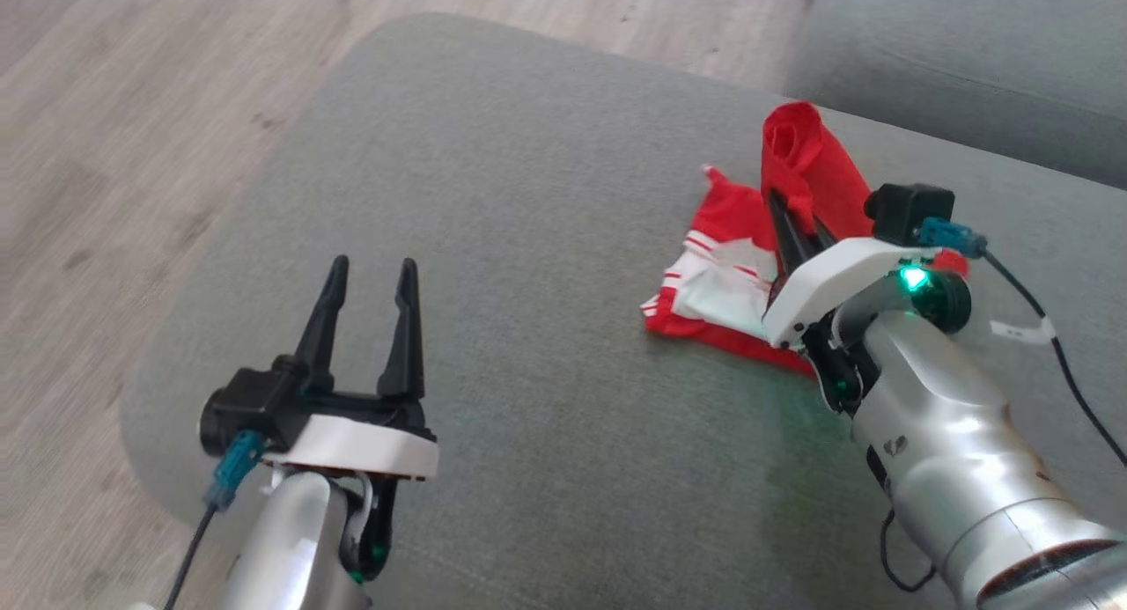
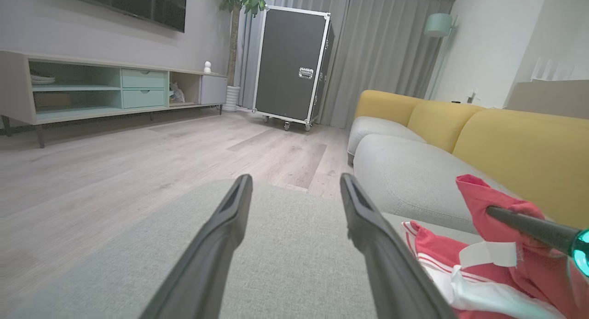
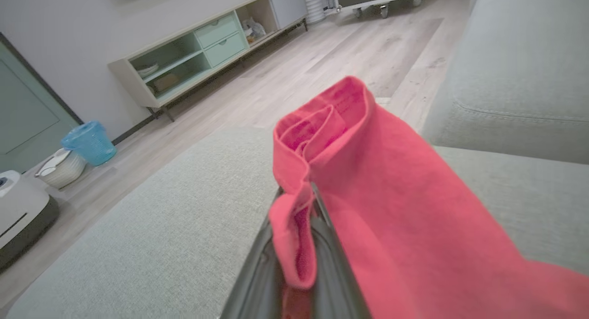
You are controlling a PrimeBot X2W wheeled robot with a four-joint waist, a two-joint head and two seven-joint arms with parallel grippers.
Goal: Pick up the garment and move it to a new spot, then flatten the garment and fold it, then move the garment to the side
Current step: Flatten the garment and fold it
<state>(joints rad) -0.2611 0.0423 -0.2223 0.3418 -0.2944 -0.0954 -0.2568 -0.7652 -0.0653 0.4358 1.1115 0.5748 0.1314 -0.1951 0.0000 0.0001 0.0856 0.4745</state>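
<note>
Wide grey woven-fabric sofa cushion (image 1: 528,196): the work surface. It has plenty of bare fabric in the middle and on the robot's left. Pale wood-plank floor (image 1: 132,108) lies beyond its rounded edge.

Red knit garment with white panels and stripes (image 1: 722,275): on the right part of the cushion. Its lower half lies crumpled on the fabric. One red fold is drawn up into a peak.

Step in hand, as I judge it: the folding, with the held red end not yet laid down. To do it well:
- Bring the held red end over the white part, which stays on the cushion.
- Lay it down on the rest of the garment and let go.
- Go slowly. The pinch sits on a bunched fold only, and a jerk could pull it free.

Right claw (image 1: 779,201): clamped tight on the raised red fold. In the right wrist view, cloth bulges out between the fingers (image 3: 276,263) and drapes over one side.

Left claw (image 1: 373,265): spread fully wide and holding nothing. It is poised over bare cushion, well apart from the garment. It is not touching the cushion.
</note>
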